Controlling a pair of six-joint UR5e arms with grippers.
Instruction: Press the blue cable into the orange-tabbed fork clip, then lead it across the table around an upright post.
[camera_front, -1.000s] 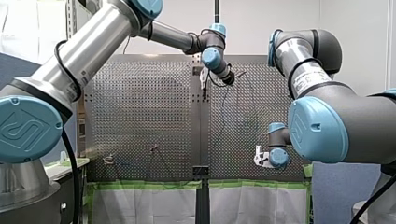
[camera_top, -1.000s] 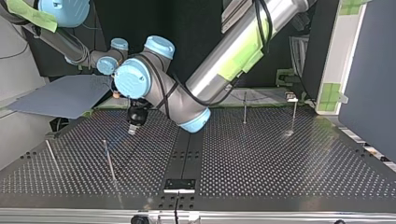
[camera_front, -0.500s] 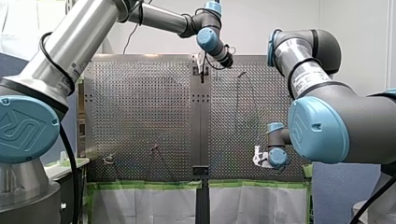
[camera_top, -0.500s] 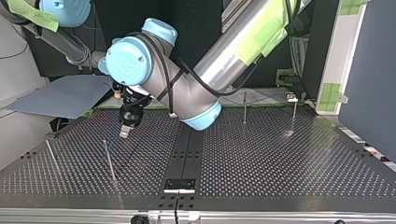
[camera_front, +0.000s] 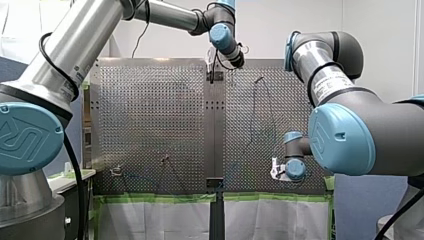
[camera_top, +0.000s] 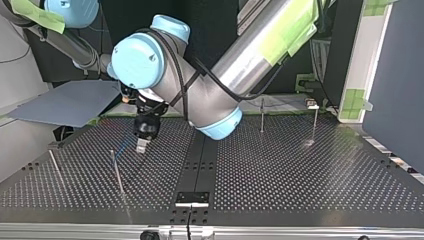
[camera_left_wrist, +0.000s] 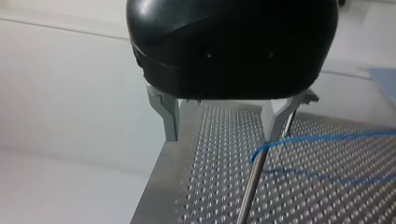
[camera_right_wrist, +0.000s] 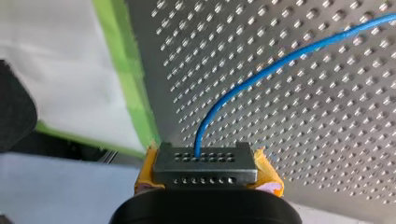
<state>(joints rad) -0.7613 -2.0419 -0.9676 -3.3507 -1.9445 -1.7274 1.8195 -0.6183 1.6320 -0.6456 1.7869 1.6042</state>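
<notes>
While my right gripper (camera_right_wrist: 208, 183) clamps the blue cable (camera_right_wrist: 289, 58) over the green-taped perforated counter (camera_right_wrist: 327, 140), my left gripper (camera_left_wrist: 221, 137) hangs released near a white wall (camera_front: 280, 20).

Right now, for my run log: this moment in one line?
left gripper open beside upright post | right gripper shut on blue cable | cable against post

This is a robotics lab. 2 silver-and-blue industrial arms, the left arm (camera_front: 65, 65) and the right arm (camera_front: 360, 130), flank a perforated metal desk (camera_front: 150, 125) edged with green tape (camera_front: 155, 198). Thin upright posts (camera_top: 261, 115) stand in its holes, with a plain white wall (camera_front: 280, 25) and a dark-blue partition panel (camera_top: 395, 85) around it.
</notes>
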